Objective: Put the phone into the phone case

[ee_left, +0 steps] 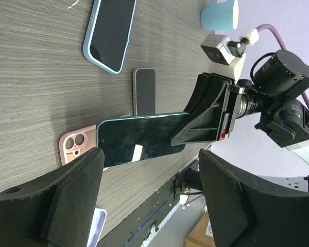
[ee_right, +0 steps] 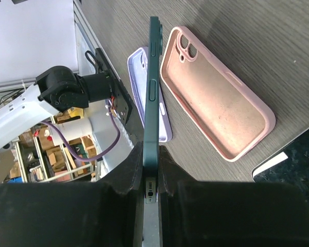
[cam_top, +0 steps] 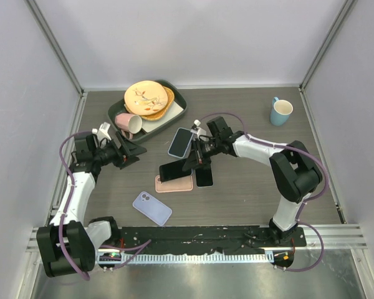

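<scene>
Right tool (cam_top: 194,160) is clamped shut on a dark green phone (cam_top: 175,169), gripping it at one short end. The phone is off the table (cam_top: 249,199) and turned up on its long edge. Its screen side faces the left tool (cam_top: 131,154).

Pink case (cam_top: 174,184) lies flat on the table, open side up, nothing in it. The phone hangs just over the case's far rim, and from above its free end overlaps that rim. Cannot tell whether the two touch.

Left tool has its jaws spread wide and holds nothing. It hovers off to the left of the phone, apart from it and pointed its way.

Around them:
- A black phone (cam_top: 204,177) lies flat, just right of the pink case and under the right tool.
- A blue-cased phone (cam_top: 181,142) lies screen up, a little farther back.
- A lavender case (cam_top: 152,208) lies back up, near the front edge.
- A dark tray (cam_top: 165,123) sits at the back left with plates (cam_top: 148,98) stacked in it.
- A pink mug (cam_top: 129,122) lies on its side at the tray's near-left corner.
- A blue mug (cam_top: 280,111) stands upright at the far right.
</scene>
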